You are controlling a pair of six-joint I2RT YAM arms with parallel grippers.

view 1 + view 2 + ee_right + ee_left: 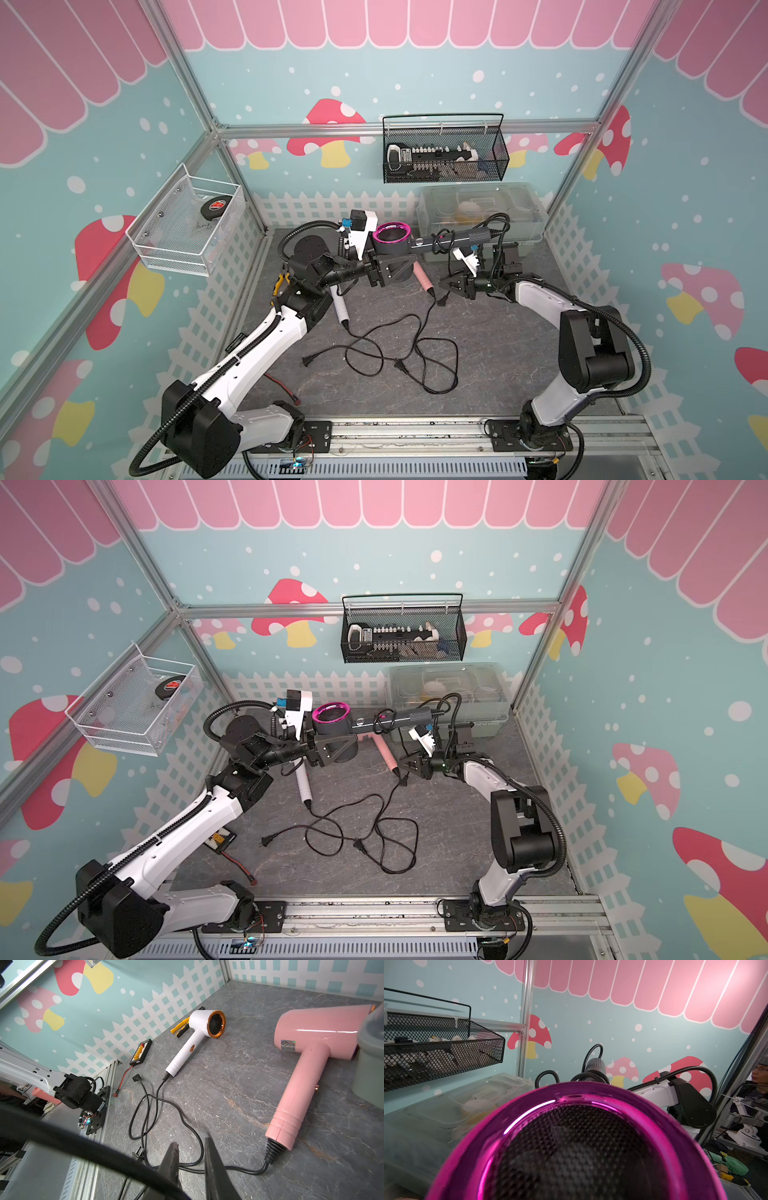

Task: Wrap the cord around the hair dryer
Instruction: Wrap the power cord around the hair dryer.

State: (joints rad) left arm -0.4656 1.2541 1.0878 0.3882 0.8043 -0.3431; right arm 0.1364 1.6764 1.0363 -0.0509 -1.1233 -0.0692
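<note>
Left gripper (390, 272) fingers clamp the grey hair dryer (392, 249) by its barrel, aloft just in front of clear bin (534, 232). Cord (436, 247) looks limp and likely slips on the smooth handle; pinch near handle end. Right gripper (190, 1146) fingers slightly parted, empty.

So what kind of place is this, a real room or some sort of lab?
Most likely a staged robot test cell: an aluminium frame carries printed mushroom wall panels, the left arm and right arm are bolted to a front rail, and a person shows beyond the frame in the left wrist view.
</note>
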